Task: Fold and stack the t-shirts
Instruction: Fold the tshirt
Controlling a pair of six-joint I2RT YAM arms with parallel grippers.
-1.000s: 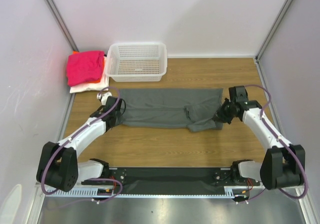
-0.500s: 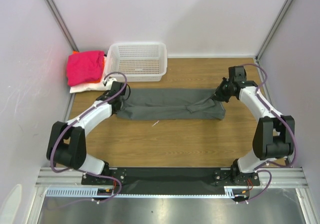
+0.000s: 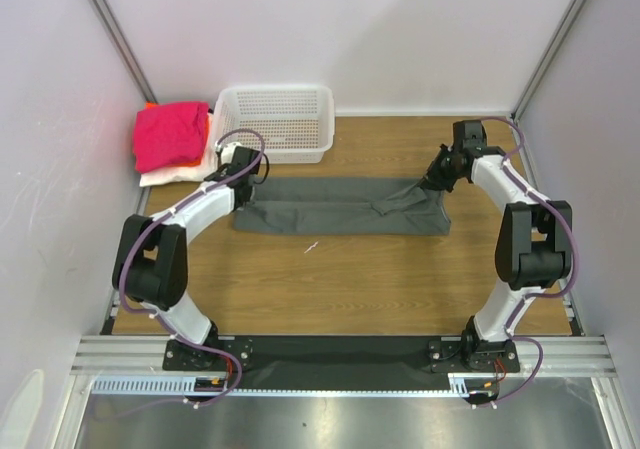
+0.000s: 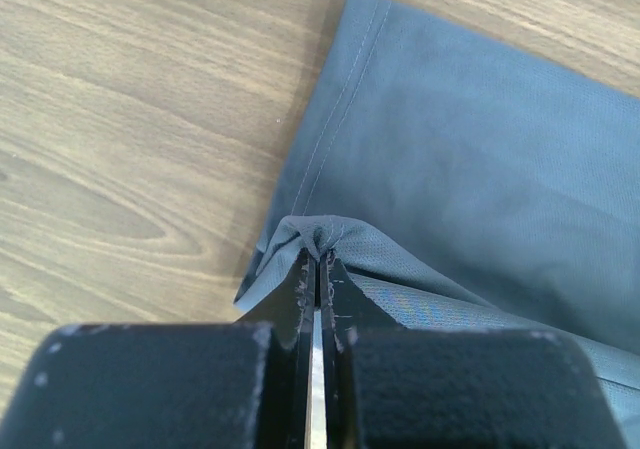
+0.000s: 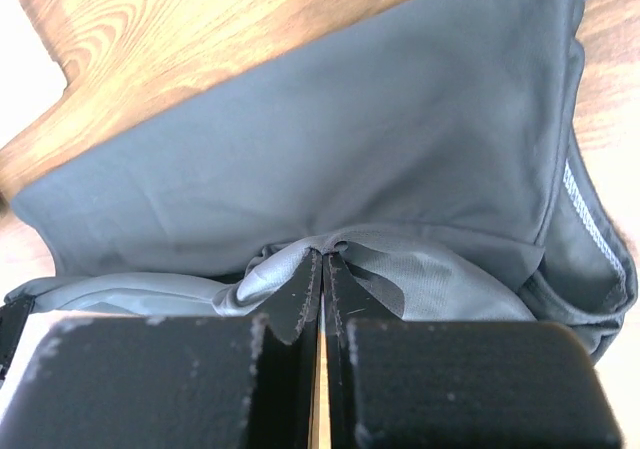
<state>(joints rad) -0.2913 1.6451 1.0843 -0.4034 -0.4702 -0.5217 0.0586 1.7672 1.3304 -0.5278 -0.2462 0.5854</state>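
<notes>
The dark grey t-shirt (image 3: 340,209) lies folded into a long band across the middle of the table. My left gripper (image 3: 248,181) is shut on its left end; in the left wrist view the cloth (image 4: 470,139) bunches at the fingertips (image 4: 318,261). My right gripper (image 3: 436,177) is shut on its right end, with cloth (image 5: 330,159) pinched between the fingertips (image 5: 322,257). A magenta-pink t-shirt (image 3: 170,134) lies folded on a stack with an orange one (image 3: 150,106) and a white one (image 3: 175,175) at the far left.
A white mesh basket (image 3: 274,122) stands at the back, just behind the left gripper. Walls close in on the left, back and right. A small pale scrap (image 3: 312,246) lies on the wood in front of the shirt.
Both grippers have carried the shirt's near edge away from me over the far part, so the shirt is now a narrower band. Both arms reach further back.
</notes>
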